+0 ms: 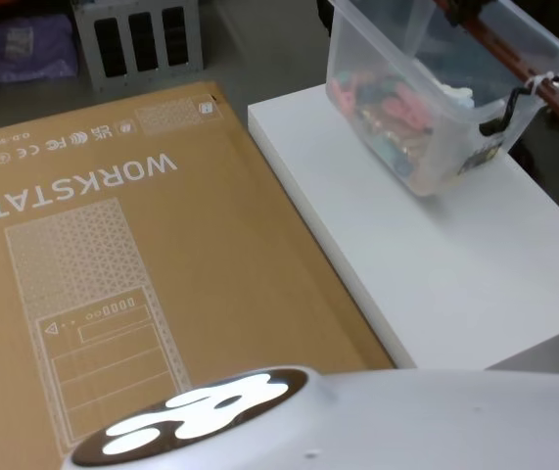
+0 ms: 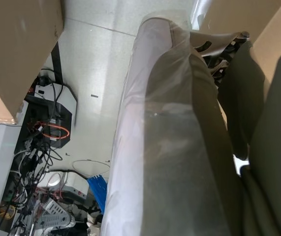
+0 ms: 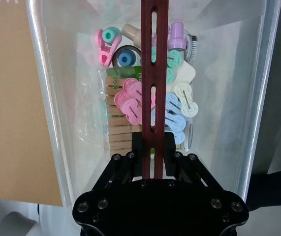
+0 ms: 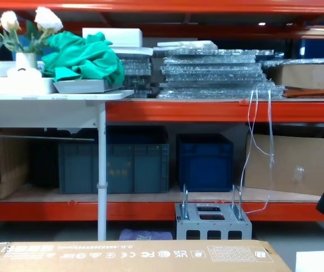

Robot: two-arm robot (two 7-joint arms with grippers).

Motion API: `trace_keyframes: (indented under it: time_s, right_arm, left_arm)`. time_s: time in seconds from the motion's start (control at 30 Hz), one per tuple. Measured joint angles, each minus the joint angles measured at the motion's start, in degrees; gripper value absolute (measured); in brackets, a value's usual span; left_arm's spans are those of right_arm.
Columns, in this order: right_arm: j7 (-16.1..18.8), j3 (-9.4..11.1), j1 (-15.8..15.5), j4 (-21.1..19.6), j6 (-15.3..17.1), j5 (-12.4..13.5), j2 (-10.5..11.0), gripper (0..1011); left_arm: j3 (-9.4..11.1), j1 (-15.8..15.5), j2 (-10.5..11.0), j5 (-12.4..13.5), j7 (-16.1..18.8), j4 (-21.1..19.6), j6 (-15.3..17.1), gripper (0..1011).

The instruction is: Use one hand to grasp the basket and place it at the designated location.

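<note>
— Orange warehouse shelving (image 4: 207,110) stands behind you; what lies in front?
— A white desk (image 1: 455,284) on my right and a large brown cardboard box (image 1: 113,245) on my left. The pale translucent plastic basket (image 1: 352,69) is at the desk's far end, tilted. Whether its base touches the desk I cannot tell.
— Which arm is nearer?
— The right. My black right gripper (image 3: 152,150) is directly above the open basket. Its jaws are narrow, closed on the reddish-brown slotted handle (image 3: 152,59), which runs straight out from them along the basket's long axis. Coloured pegs (image 3: 130,103) lie beneath.
— And the left arm?
— Away from the desk, over the floor; idle, I judge.
— What next?
— Probably carrying the basket to its place, minding the tilt.
</note>
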Motion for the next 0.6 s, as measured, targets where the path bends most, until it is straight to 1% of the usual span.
trace_keyframes:
  time_s: [0.27, 0.37, 0.6]
  right_arm:
    - [0.6, 0.5, 1.5, -2.9, -0.4, -0.3, 0.7, 234]
    - [0.7, 0.5, 1.8, -3.4, -0.5, -0.4, 0.7, 235]
    - [1.6, 0.0, 3.1, -4.7, -1.7, -1.1, 0.0, 234]
  left_arm:
    - [0.0, 0.0, 0.0, 0.0, 0.0, 0.0, 0.0, 0]
    - [0.0, 0.0, 0.0, 0.0, 0.0, 0.0, 0.0, 0]
    - [0.0, 0.0, 0.0, 0.0, 0.0, 0.0, 0.0, 0]
